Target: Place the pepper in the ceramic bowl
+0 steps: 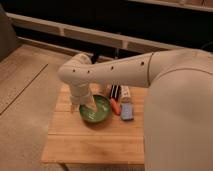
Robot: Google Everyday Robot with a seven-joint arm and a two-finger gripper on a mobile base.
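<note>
Green bowl (100, 118) beneath the spread, empty hand (90, 106); pepper (115, 106) just beside, outside the rim, on the bench (90, 142). Shift over, align across its length, pinch mid-body.

Small orange-red pepper (115, 106) lies flat on wood table (90, 142), just right of glossy green ceramic bowl (101, 117) & outside it, long axis approx front-to-back; bowl upright nr table's back-centre, w/ gripper (91, 106) well above its left half, fingers apart
</note>
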